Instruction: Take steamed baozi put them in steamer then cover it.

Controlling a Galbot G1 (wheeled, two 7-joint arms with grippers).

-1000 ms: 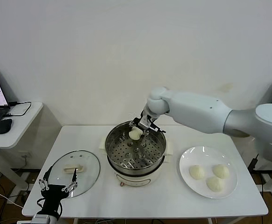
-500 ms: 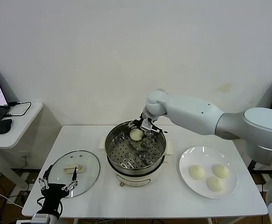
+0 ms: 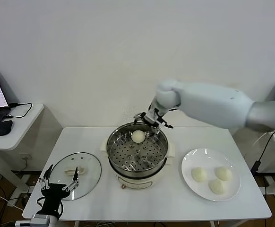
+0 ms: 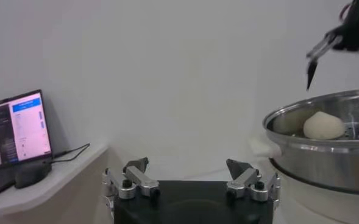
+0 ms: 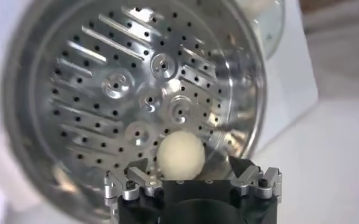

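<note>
The white table (image 3: 175, 201) holds everything. The steamer (image 3: 137, 152) sits in the middle of the table, a bit nearer the back edge. It is a shiny metal pot on a cream-white base, and its tray has lots of little holes. The pot has no cover on it.

A white plate (image 3: 232, 191) lies near the right edge of the table. The cover (image 3: 76, 169) lies flat near the front left corner. It is clear glass with a metal rim and a cream-white handle in the middle.

The right gripper (image 3: 152, 120) hangs over the back rim of the steamer. It is open wide and holds nothing. In the right wrist view the gripper (image 5: 193, 178) has its fingers spread apart, with a bun just below them.

The left gripper (image 3: 58, 183) is held up at the front left corner, just by the front edge of the cover. It is open too and holds nothing. In the left wrist view the gripper (image 4: 191, 178) points toward the wall.

One baozi (image 3: 138, 136) lies on the tray inside the steamer, at the back side of the pot. It is round, smooth and cream-white. Nothing is touching it from above. Three more baozi (image 3: 216, 179) lie close together on the plate.
</note>
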